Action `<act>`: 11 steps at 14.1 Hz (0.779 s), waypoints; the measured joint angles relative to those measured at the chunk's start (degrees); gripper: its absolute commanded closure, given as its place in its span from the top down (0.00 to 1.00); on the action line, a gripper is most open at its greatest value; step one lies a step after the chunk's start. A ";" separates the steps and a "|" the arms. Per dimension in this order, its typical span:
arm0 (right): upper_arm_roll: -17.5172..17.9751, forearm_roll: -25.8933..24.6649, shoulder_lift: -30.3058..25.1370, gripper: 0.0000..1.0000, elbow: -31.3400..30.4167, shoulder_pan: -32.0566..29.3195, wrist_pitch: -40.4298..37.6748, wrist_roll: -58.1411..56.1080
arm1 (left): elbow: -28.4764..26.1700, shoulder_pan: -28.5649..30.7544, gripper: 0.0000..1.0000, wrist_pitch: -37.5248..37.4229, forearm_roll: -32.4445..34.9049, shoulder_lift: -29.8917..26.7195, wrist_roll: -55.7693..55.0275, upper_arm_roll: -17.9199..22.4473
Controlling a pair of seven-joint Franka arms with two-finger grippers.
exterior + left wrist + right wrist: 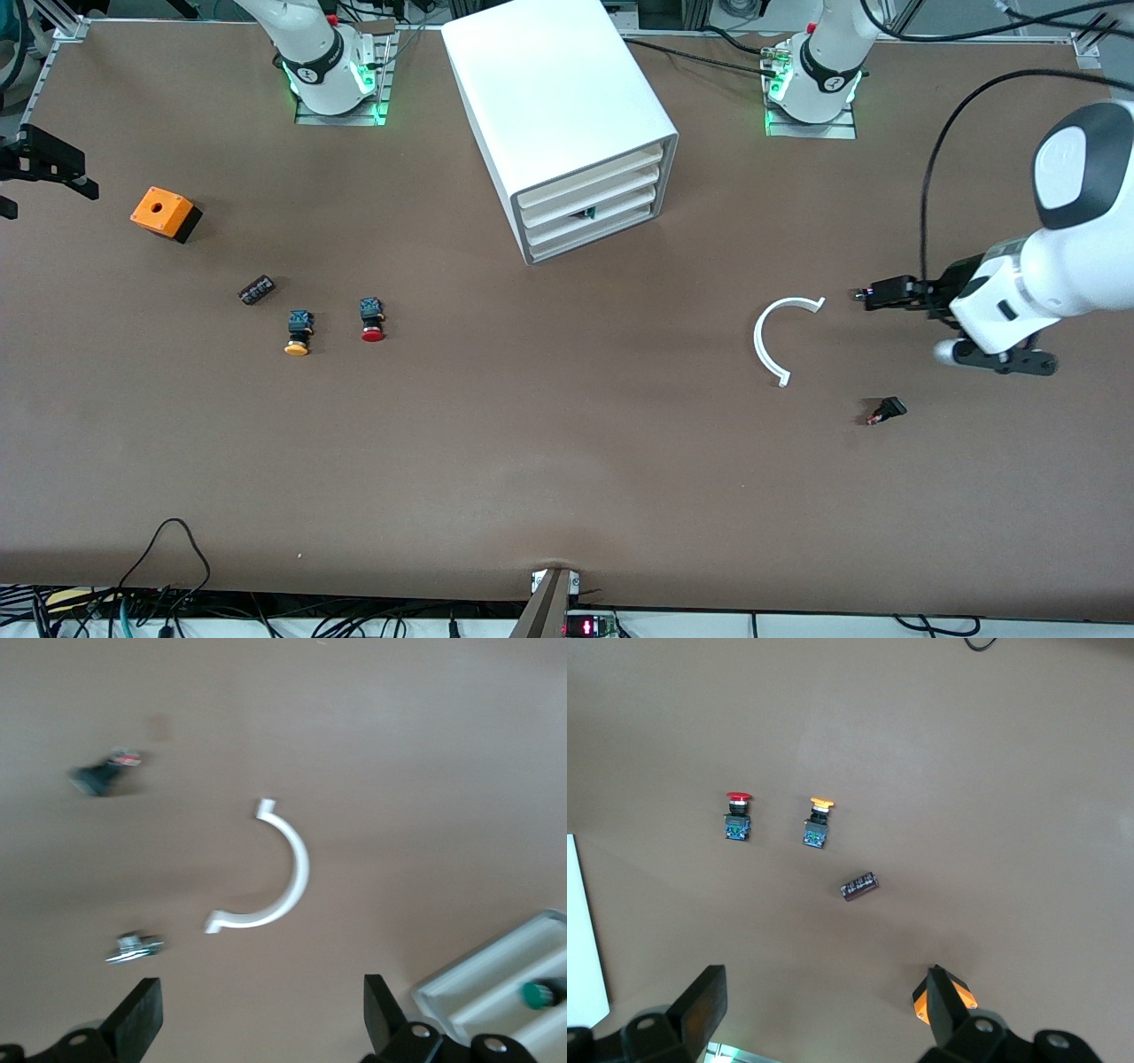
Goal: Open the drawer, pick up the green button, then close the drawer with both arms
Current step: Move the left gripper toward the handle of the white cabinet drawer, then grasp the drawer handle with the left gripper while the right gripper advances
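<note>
Small black part [886,411] lies lowest in frame, untouched. Nothing looks begun yet. Right gripper [824,974] hangs spread wide at mid-height. In the cabinet [558,80], top centre, the drawer [558,226] sits in, button [586,213] inside. Left gripper [259,985], spread wide, hovers beside the white arc [769,341].

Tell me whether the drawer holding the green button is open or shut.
Shut. The drawer sits in, with the button visible inside it in the front view; the cabinet's other drawers sit flush.
</note>
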 measured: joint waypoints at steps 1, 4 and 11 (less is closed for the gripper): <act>0.00 0.00 0.04 1.00 0.00 0.00 0.04 0.08 | 0.00 -0.15 1.00 -0.01 -3.39 1.35 0.04 -0.07; 0.00 0.00 0.60 1.00 0.00 0.00 0.03 0.10 | -0.01 -0.61 1.00 -0.11 -11.71 6.14 3.27 -2.23; 0.02 0.01 2.44 1.00 -0.03 0.03 0.01 -0.67 | -0.20 -2.42 1.00 -0.20 -14.12 13.51 8.22 -14.08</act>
